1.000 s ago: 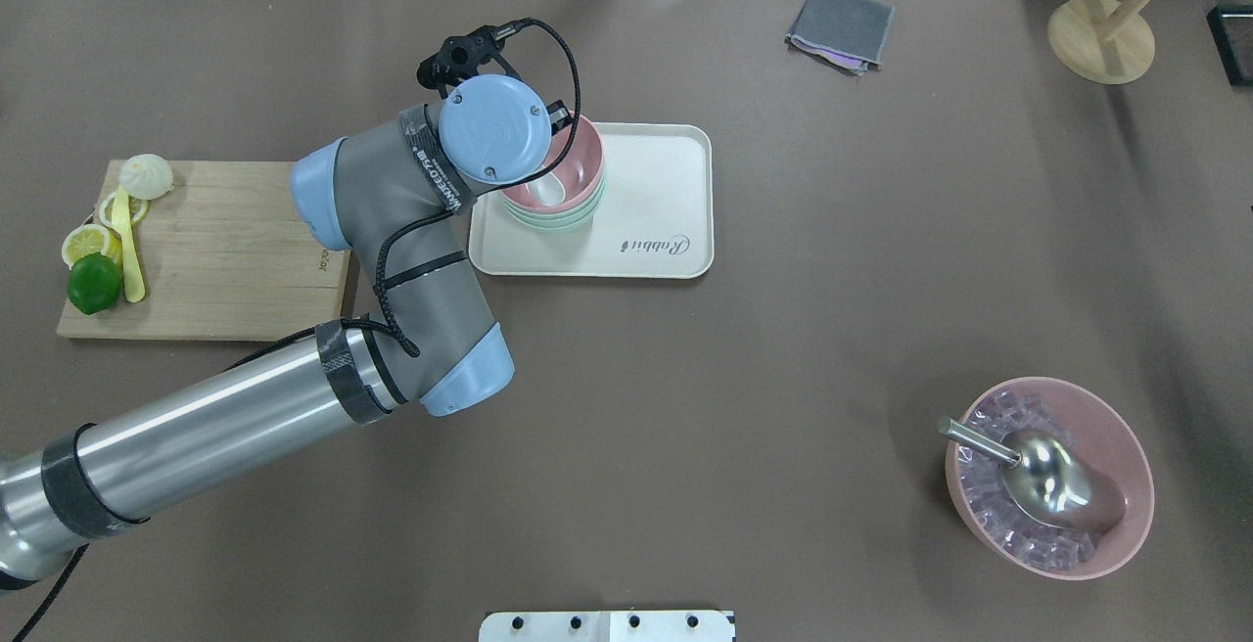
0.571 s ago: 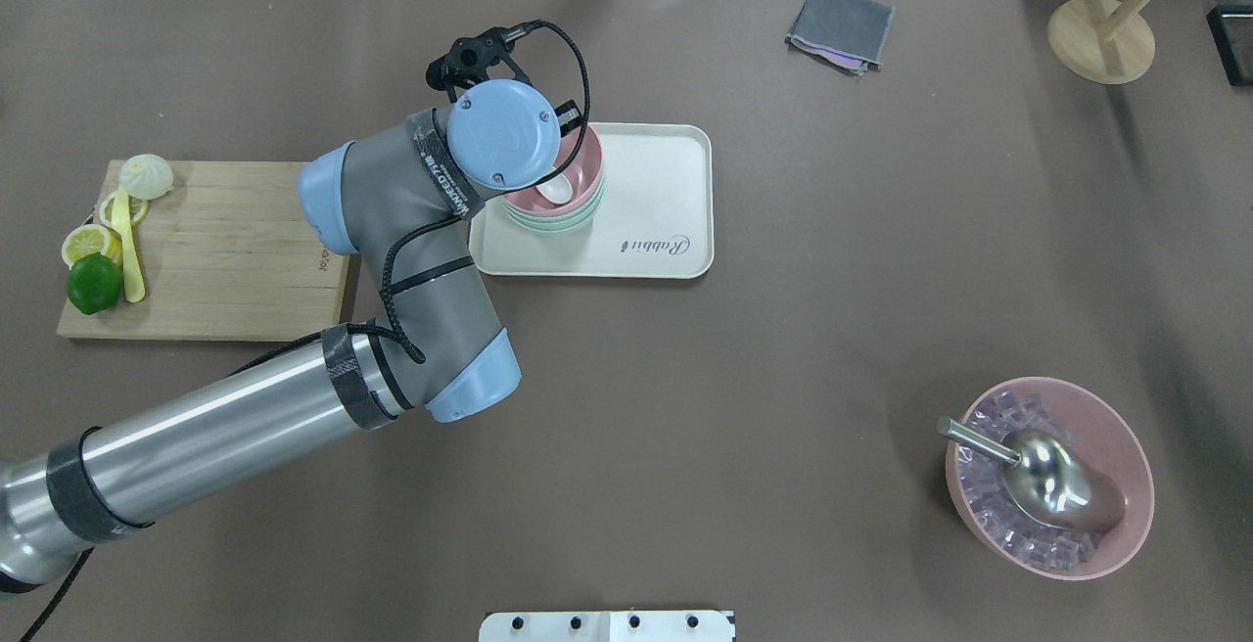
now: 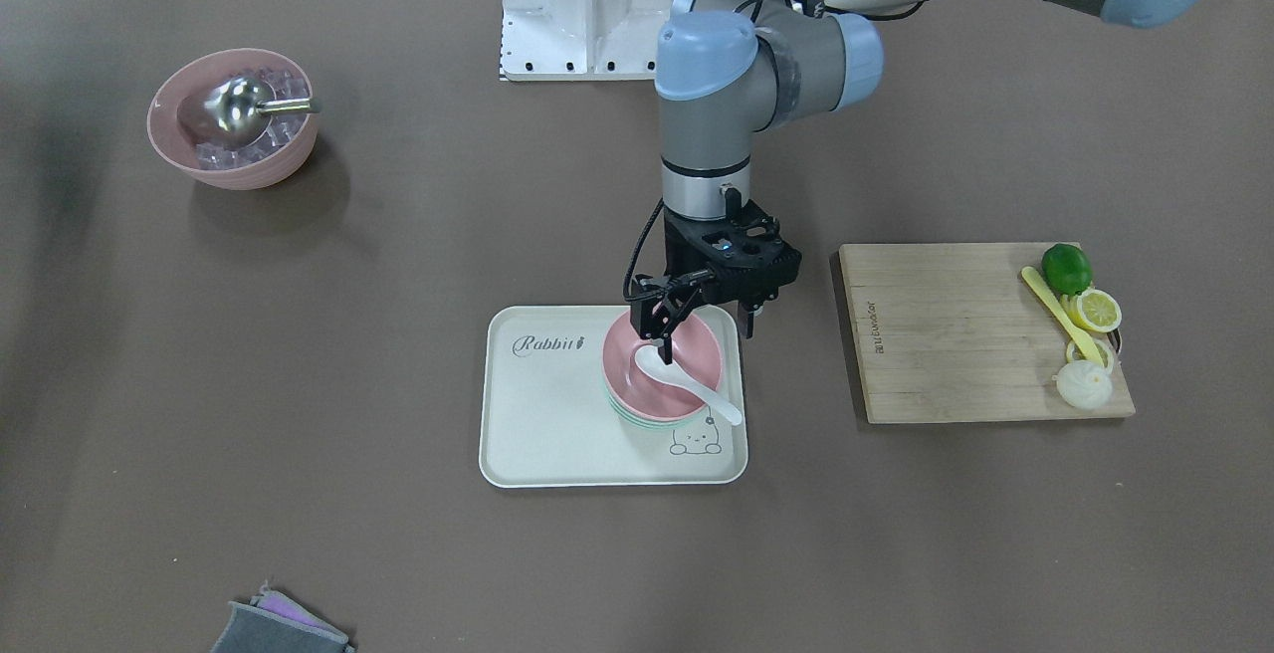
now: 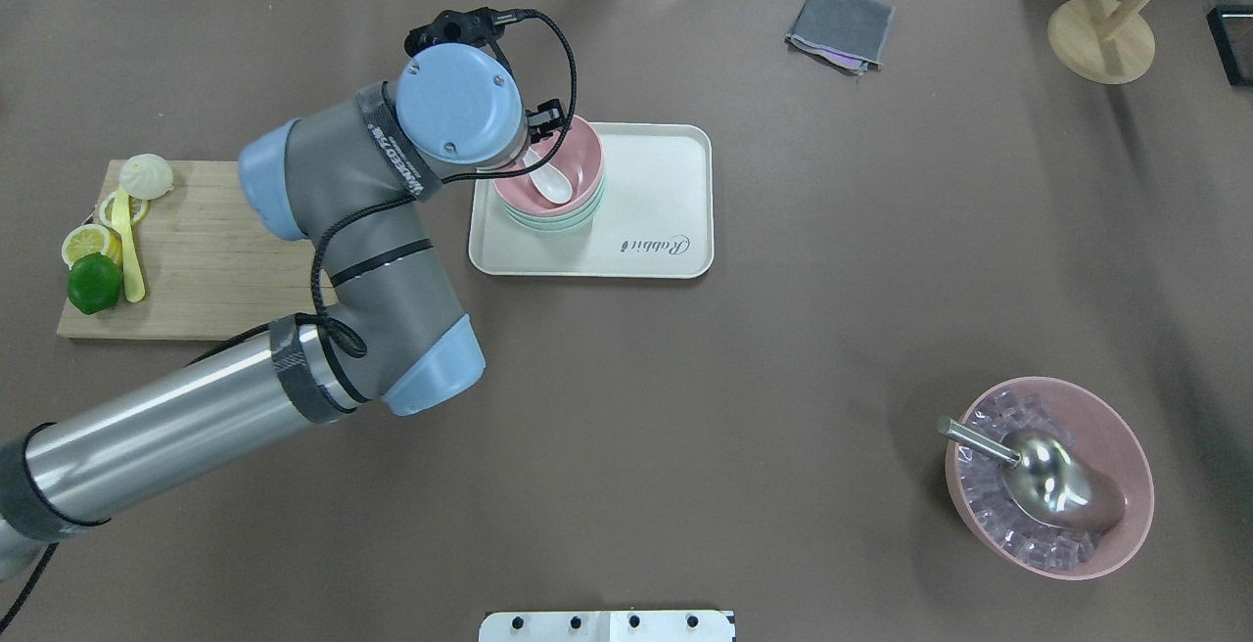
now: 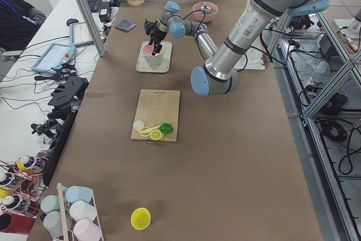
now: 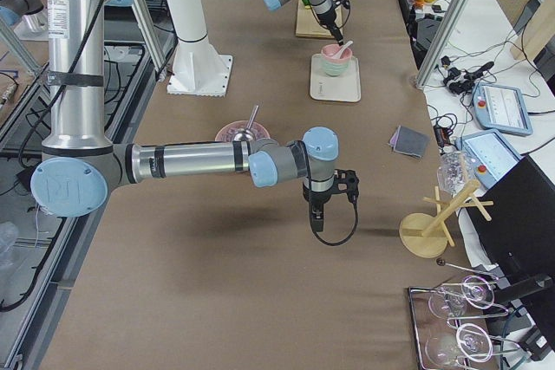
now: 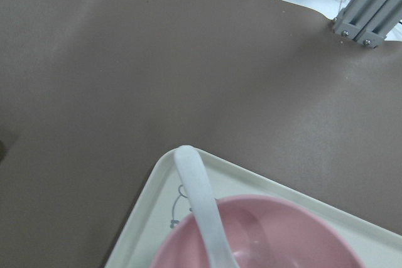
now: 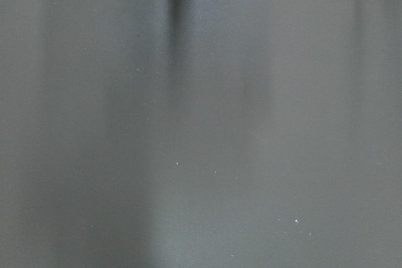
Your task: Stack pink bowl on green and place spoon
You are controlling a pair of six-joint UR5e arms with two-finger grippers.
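Observation:
A pink bowl [image 3: 689, 366] sits stacked on green bowls [image 3: 647, 422] at one end of a cream tray [image 3: 557, 414]. A white spoon [image 3: 687, 389] lies in the pink bowl, its handle over the rim. In the overhead view the spoon [image 4: 548, 177], pink bowl [image 4: 580, 167], green bowls [image 4: 558, 222] and tray [image 4: 646, 202] show beside the left wrist. My left gripper [image 3: 702, 326] hovers over the bowl's rim, open and empty. The left wrist view shows the spoon handle [image 7: 196, 196] and pink bowl [image 7: 282, 236]. My right gripper [image 6: 316, 207] hangs over bare table; it is empty, but I cannot tell whether it is open or closed.
A wooden cutting board [image 4: 225, 251] with a lime [image 4: 94, 282], lemon slices, a bun and a yellow utensil lies left of the tray. Another pink bowl [image 4: 1126, 456] with ice and a metal scoop stands front right. A grey cloth [image 4: 840, 25] and wooden stand [image 4: 1101, 40] lie at the back.
My left arm's wrist has swung left, off the top of the bowls, which uncovers more of the spoon. The spoon stays lying in the pink bowl.

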